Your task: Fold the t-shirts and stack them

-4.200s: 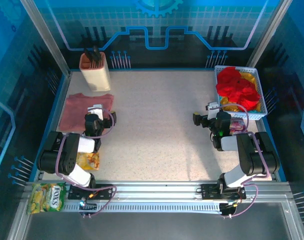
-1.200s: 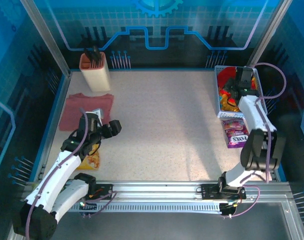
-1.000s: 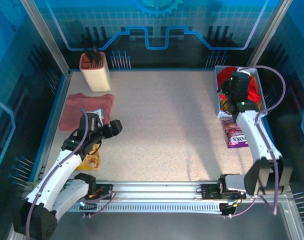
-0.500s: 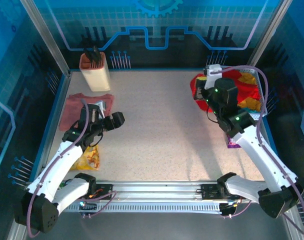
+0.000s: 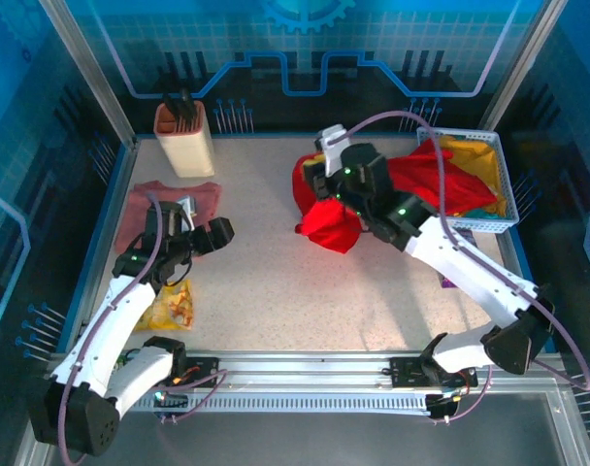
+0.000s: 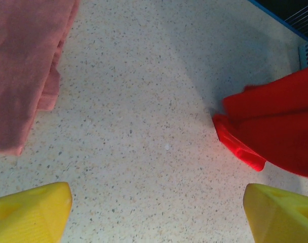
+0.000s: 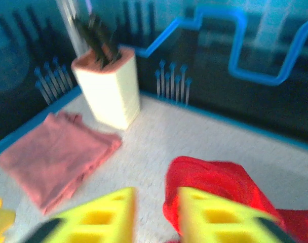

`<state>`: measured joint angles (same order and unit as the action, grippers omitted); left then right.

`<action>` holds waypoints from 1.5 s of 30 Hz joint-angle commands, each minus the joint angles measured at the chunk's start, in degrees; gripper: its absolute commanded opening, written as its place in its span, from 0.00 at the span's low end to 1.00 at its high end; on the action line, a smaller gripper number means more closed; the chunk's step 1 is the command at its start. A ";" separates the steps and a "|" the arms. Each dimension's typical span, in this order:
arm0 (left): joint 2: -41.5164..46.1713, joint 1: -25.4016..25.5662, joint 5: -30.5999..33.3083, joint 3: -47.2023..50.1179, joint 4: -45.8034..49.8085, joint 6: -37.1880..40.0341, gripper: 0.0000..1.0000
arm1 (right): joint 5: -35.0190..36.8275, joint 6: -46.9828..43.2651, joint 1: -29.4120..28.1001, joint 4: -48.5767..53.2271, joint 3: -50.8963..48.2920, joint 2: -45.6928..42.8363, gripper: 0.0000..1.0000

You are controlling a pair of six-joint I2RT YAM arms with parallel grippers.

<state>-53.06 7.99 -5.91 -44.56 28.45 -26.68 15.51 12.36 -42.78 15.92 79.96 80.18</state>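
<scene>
Left fingers (image 6: 32, 212) spread wide, empty; right fingers (image 7: 101, 215) slightly parted at the red t-shirt (image 7: 215, 185), where blur keeps us from telling any hold; pink t-shirt (image 6: 22, 76) cropped

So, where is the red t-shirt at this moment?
In the top view the red t-shirt lies bunched near the middle of the table, slightly right, trailing into the basket; the pink t-shirt is far left.

I see one t-shirt (image 5: 138, 206) lying far left on the desk (image 5: 276, 291), before the utensil holder (image 5: 183, 136); the other t-shirt (image 5: 334, 225) sits mid-desk, seemingly trailing right into the basket (image 5: 507, 189).
</scene>
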 commanded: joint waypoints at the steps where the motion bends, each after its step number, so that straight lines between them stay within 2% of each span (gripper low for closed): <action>1: 1.35 -0.52 -1.60 -0.19 2.80 1.82 0.89 | -7.24 4.43 -0.62 3.19 -2.16 3.13 0.77; 3: 1.40 -0.39 -1.81 0.98 2.90 1.07 0.88 | -7.56 5.10 -0.65 5.05 -3.08 3.62 0.99; 8: 1.10 3.84 -1.15 5.79 -0.08 -1.99 0.87 | -0.87 5.71 -0.25 5.02 -8.04 0.74 1.00; 12: -0.04 10.62 0.30 9.93 -6.04 -7.47 0.85 | 3.83 8.44 0.61 2.52 -12.99 -2.21 1.00; 14: -1.84 14.60 2.13 10.75 -8.79 -9.91 0.84 | 3.22 12.20 2.32 2.46 -14.83 -3.01 1.00; 17: -6.74 20.76 4.37 10.63 -14.43 -12.99 0.84 | -1.54 17.36 5.94 2.84 -18.21 -4.28 1.00; 19: -11.03 22.88 3.72 10.76 -20.31 -15.87 0.83 | -2.44 19.27 7.33 2.78 -20.92 -5.43 0.99; 23: -20.51 23.19 1.18 9.89 -31.30 -21.23 0.79 | 0.83 21.52 8.14 4.86 -24.64 -8.97 0.99; 31: -39.10 23.20 -1.67 -0.10 -39.02 -24.23 0.68 | 6.00 22.54 10.18 10.23 -29.95 -17.13 1.00; 36: -48.43 23.28 -2.24 -5.05 -42.40 -26.73 0.64 | 4.13 23.85 13.31 11.83 -33.26 -20.95 1.00; 37: -49.24 23.25 -2.43 -5.52 -43.02 -26.94 0.58 | 4.18 23.73 13.63 12.06 -33.50 -21.59 1.00; 41: -48.62 23.28 -0.19 -6.66 -41.81 -25.35 0.24 | 6.61 23.67 15.03 13.94 -34.30 -23.52 0.98; 45: -40.66 23.23 4.87 -8.23 -32.53 -18.28 0.05 | 5.43 24.03 18.98 14.14 -34.85 -24.20 0.96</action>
<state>-100.49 30.92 -4.97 -49.76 -9.67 -50.46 20.18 35.18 -26.55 28.25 45.93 56.99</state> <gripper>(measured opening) 0.086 0.961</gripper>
